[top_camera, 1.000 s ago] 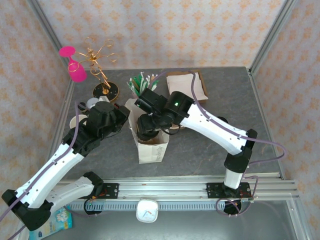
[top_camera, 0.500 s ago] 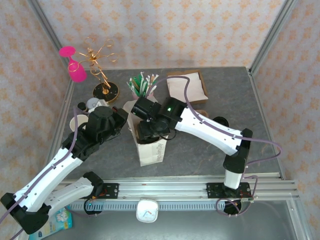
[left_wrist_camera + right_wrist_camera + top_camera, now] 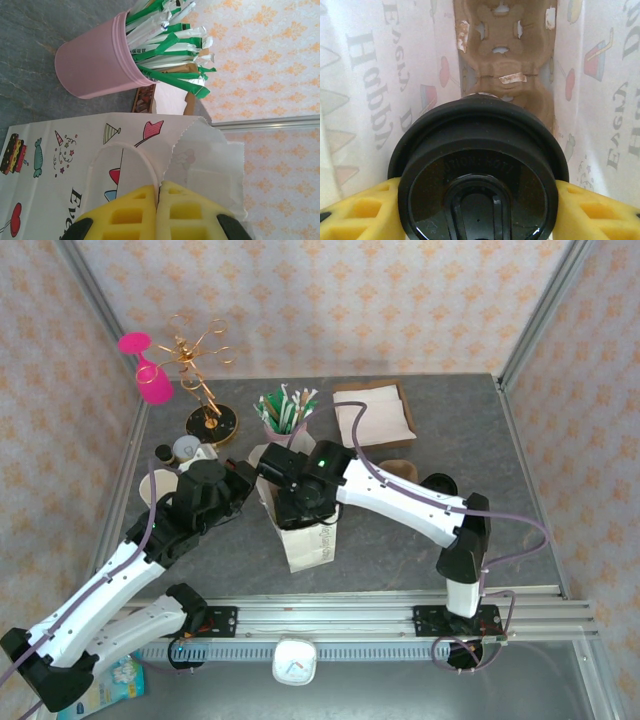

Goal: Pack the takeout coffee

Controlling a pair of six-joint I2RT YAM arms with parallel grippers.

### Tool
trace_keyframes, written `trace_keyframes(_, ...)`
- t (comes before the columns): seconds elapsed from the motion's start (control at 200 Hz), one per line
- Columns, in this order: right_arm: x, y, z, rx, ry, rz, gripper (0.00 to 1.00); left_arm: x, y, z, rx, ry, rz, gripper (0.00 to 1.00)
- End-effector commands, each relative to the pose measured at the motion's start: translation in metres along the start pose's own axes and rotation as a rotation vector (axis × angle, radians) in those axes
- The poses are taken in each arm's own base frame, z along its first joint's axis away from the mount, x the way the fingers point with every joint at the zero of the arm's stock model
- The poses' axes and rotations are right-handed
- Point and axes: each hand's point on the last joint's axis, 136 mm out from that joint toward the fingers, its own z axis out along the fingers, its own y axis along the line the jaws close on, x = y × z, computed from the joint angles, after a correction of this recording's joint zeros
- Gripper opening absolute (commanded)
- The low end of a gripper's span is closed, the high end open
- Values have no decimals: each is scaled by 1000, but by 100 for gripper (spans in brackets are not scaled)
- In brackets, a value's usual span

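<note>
Reaching into the one paper bag, the right arm is holding the one takeout coffee in its jaws above one carrier; the left arm is pinching the bag's rim with closed jaws.

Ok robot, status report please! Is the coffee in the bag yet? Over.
Left gripper shut on paper bag rim. Right gripper shut on takeout coffee, down inside the bag. Cardboard carrier at the bottom beyond it; way looks free.

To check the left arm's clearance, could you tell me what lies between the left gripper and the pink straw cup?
The paper bag, its printed wall and handle, seen in the left wrist view.
</note>
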Motion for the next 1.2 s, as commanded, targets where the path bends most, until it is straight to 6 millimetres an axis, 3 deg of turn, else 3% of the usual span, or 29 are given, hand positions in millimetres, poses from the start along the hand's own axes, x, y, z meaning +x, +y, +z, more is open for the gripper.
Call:
trace_keyframes(0.0, 6, -3, 8, 29, 27, 16, 46, -4, 0, -2, -4, -27, 39, 6)
trace_keyframes(0.16, 13, -12, 18, 68, 50, 10, 46, -6, -3, -1, -9, -33, 83, 18)
trace_keyframes(0.576, 13, -25, 37, 142, 67, -14, 47, 0, -9, 5, 7, -3, 144, 18)
trace_keyframes(0.826, 13, -27, 49, 169, 83, -28, 48, -8, -11, -3, 2, -39, 169, 22)
trace_keyframes(1.026, 12, -30, 54, 185, 90, -31, 50, -18, -12, -13, -4, -73, 180, 36)
trace_keyframes(1.191, 14, -38, 62, 218, 101, -42, 50, -28, -19, -26, 8, -113, 191, 41)
